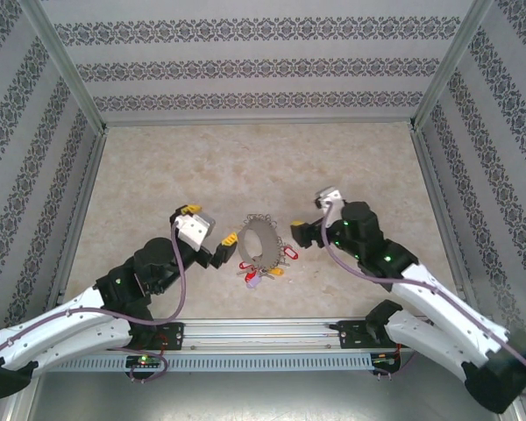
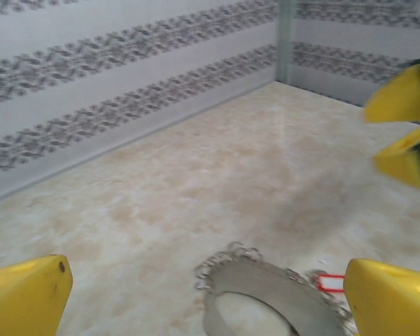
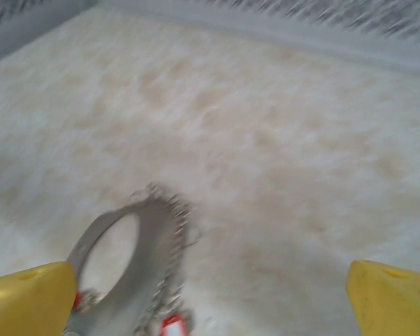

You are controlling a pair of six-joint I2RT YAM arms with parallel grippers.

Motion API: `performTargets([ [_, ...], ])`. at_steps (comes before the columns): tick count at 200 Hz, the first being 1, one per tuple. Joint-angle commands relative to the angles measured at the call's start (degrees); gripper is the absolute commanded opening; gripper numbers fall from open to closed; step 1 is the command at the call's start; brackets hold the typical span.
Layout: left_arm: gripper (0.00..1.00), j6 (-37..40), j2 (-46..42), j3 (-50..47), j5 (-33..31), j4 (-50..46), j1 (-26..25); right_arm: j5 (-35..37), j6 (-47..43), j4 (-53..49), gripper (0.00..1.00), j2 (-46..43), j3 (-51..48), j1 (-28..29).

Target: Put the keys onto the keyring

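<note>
The left fingers (image 2: 28, 297) stand wide apart and empty, and so do the right fingers (image 3: 392, 301). Between the two pairs the keyring (image 1: 261, 246) lies on the tabletop (image 1: 245, 167), at about 3 o'clock from the left fingers and 8 o'clock from the right, near both. A red-tagged key (image 1: 287, 254) sits at the ring's 4 o'clock rim, so the right arm looks nearer. Whether it is threaded on, and how its long axis runs, I cannot tell.
</note>
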Motion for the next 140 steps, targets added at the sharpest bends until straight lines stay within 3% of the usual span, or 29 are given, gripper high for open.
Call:
performTargets([
  [1,1.0,-2.4,4.1,1.5,-4.9,0.6,6.5,8.7,-1.6,9.1,0.98,-4.6,-7.2,-7.1],
  [27,1.0,-5.4,10.2,-0.2,2.7,5.7,19.3,4.8,2.6,14.6,0.98,-5.0,-11.5,-18.3],
  [53,1.0,-4.5,20.6,-1.5,0.0,11.3,30.0,9.1,1.4,26.3,0.98,-4.0,-19.4,-22.2],
  [63,1.0,-6.0,23.7,-1.3,0.2,12.3,33.8,6.8,-0.8,32.1,0.98,-2.8,-21.9,-24.1],
  [88,1.0,-4.2,29.9,-3.5,-4.5,20.1,37.6,6.0,-4.0,38.6,0.98,4.5,-22.1,-26.1],
  [106,1.0,-3.5,34.8,-4.3,-8.0,23.5,40.0,8.3,-4.9,49.8,0.98,12.9,-23.6,-26.6],
  [123,1.0,-4.7,38.4,-5.5,-7.3,28.2,42.1,8.5,-6.7,58.3,0.98,22.0,-22.7,-27.0],
  [140,1.0,-2.7,42.6,-8.7,-5.1,40.7,43.9,6.8,-7.5,62.9,0.98,29.9,-20.1,-27.4],
])
